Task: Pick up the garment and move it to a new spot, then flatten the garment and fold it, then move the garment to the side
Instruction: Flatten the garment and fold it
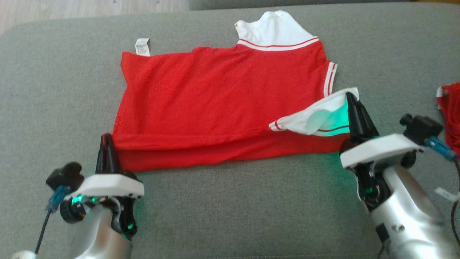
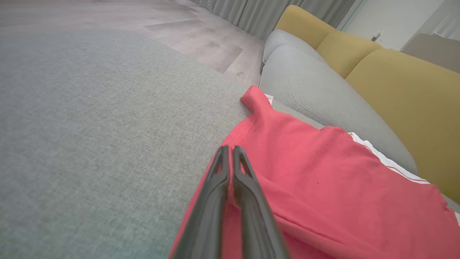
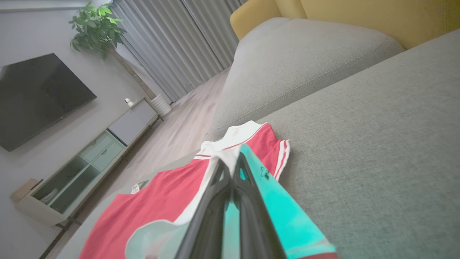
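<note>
Lying spread on the grey cushion, the garment is a red shirt with white, red-striped trim, its white sleeves at the right end and a small white label sticking out at the far left corner. A long fold runs along its near edge from left to right.

The left gripper stands at the near left corner of the shirt with its two dark fingers pressed together. In the left wrist view, red cloth shows in the narrow slit between them, so it pinches that corner.

The right gripper is at the near right end, fingers closed on the near white sleeve. The sleeve is lifted off the red body and tinted green by the gripper's light. In the right wrist view, the cloth drapes over both sides of the closed fingers.

The two grippers are well apart, one at each end of the near edge. Another piece of red cloth lies at the right edge of the head view, apart from the shirt. Behind the cushion rises a yellow sofa back.
</note>
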Tool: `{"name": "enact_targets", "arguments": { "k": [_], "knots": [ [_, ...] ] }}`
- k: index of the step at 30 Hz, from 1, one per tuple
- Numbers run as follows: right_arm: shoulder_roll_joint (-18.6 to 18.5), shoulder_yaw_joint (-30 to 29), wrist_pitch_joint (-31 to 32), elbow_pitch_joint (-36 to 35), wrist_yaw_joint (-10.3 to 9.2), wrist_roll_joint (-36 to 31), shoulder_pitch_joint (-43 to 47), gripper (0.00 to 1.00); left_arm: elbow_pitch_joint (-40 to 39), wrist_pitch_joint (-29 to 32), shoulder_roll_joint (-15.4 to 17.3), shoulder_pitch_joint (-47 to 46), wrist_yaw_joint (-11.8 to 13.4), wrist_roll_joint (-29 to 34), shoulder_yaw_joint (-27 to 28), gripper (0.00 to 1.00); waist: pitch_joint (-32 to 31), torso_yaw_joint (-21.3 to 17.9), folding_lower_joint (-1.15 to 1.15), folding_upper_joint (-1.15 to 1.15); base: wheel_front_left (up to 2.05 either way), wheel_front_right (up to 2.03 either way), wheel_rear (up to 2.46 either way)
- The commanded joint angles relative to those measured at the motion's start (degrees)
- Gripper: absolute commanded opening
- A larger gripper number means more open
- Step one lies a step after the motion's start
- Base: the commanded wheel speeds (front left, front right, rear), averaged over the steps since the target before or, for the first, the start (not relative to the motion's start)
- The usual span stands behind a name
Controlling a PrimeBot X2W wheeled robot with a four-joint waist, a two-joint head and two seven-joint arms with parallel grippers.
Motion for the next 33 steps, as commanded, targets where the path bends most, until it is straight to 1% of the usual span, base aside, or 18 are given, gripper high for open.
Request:
{"name": "enact_targets", "arguments": {
  "k": [1,2,3,4,5,6,7,8,9,10,14,15,18,20,22,26,33],
  "knots": [
    [0.69,1.06,-0.93,0.14,-0.04,-0.61,-2.62,0.00,-0.57,-0.30,0.83,-2.18,0.59,0.90,1.99,0.00,0.66,0.18,-0.01,0.00,0.00,0.00,0.00],
    [1.04,1.09,-1.00,1.40,-0.04,-0.90,-3.58,0.00,-0.01,-0.30,0.83,-2.65,0.80,1.32,1.99,0.00,0.90,0.18,-0.01,0.00,0.00,0.00,0.00],
    [1.33,0.95,-1.06,2.68,-0.04,-1.41,-4.52,0.03,0.37,-0.30,0.83,-3.10,1.16,1.43,2.33,0.00,1.13,0.14,-0.01,0.00,0.00,0.00,0.00],
    [1.65,0.63,-1.11,3.93,-0.04,-1.96,-5.36,0.40,0.60,-0.30,0.83,-3.49,1.56,1.70,2.65,0.00,1.32,0.12,-0.01,0.00,0.00,0.00,0.00],
    [2.10,0.25,-1.14,4.73,-0.04,-2.35,-6.11,0.63,0.63,-0.30,0.83,-3.78,2.03,2.25,2.97,0.00,1.48,0.11,-0.01,0.00,0.00,0.00,0.00],
    [2.52,-0.79,-1.16,4.92,-0.04,-2.89,-6.72,0.98,0.50,-0.30,0.83,-3.95,2.44,2.63,3.38,0.00,1.64,0.10,-0.01,0.00,0.00,0.00,0.00],
    [2.86,-2.00,-1.17,4.87,-0.04,-3.81,-7.08,1.00,0.24,-0.30,0.83,-4.02,2.79,3.25,3.65,0.00,1.77,0.11,-0.01,0.00,0.00,0.00,0.00],
    [3.22,-2.96,-1.18,4.68,-0.04,-4.83,-7.20,1.00,-0.31,-0.30,0.83,-3.94,3.04,4.18,3.87,0.20,1.84,0.15,-0.01,0.00,0.00,0.00,0.00],
    [3.46,-3.96,-1.18,4.26,-0.04,-6.28,-7.15,1.00,-1.12,-0.30,0.83,-3.70,3.30,5.20,4.17,0.63,1.85,0.17,-0.01,0.00,0.00,0.00,0.00],
    [3.57,-4.95,-1.18,3.41,-0.04,-8.45,-6.94,1.00,-2.01,-0.30,0.83,-3.28,3.51,6.36,4.39,1.00,1.82,0.19,-0.01,0.00,0.00,0.00,0.00],
    [4.45,-10.01,-1.19,0.02,-0.04,-19.33,-3.64,1.00,-7.82,-0.30,0.83,-0.12,4.68,12.55,5.50,1.00,1.12,0.19,-0.01,0.00,0.00,0.00,0.00],
    [4.45,-10.01,-1.19,0.02,-0.04,-19.33,-3.64,1.00,-7.82,-0.30,0.83,-0.12,4.68,12.55,5.50,1.00,1.12,0.19,-0.01,0.00,0.00,0.00,0.00],
    [5.64,-12.42,-1.19,-2.63,-0.04,-27.63,-0.10,1.00,-11.48,-0.30,0.83,3.81,4.77,17.10,4.77,1.00,0.11,0.09,-0.01,0.00,0.00,0.00,0.00],
    [6.41,-14.33,-1.20,-4.36,-0.04,-31.78,2.53,1.00,-13.16,-0.30,0.83,6.55,4.84,19.86,3.69,1.00,-0.86,0.11,-0.01,0.00,0.00,0.00,0.00],
    [6.96,-15.27,-1.20,-5.61,-0.04,-35.02,5.29,1.00,-14.43,-0.30,0.83,9.33,5.48,21.43,3.01,1.00,-1.95,0.08,-0.01,0.00,0.00,0.00,0.00],
    [7.46,-16.60,-1.20,-6.36,-0.04,-38.00,10.16,1.00,-16.09,-0.30,0.83,14.64,6.41,22.62,1.23,1.00,-4.31,0.17,-0.01,0.00,0.00,0.00,0.00],
    [7.54,-15.77,-1.20,-5.50,-0.04,-35.82,16.21,1.00,-17.56,-0.30,0.83,21.55,7.64,21.59,-0.27,1.00,-7.77,0.32,-0.01,0.00,0.00,0.00,0.00]
  ]
}}
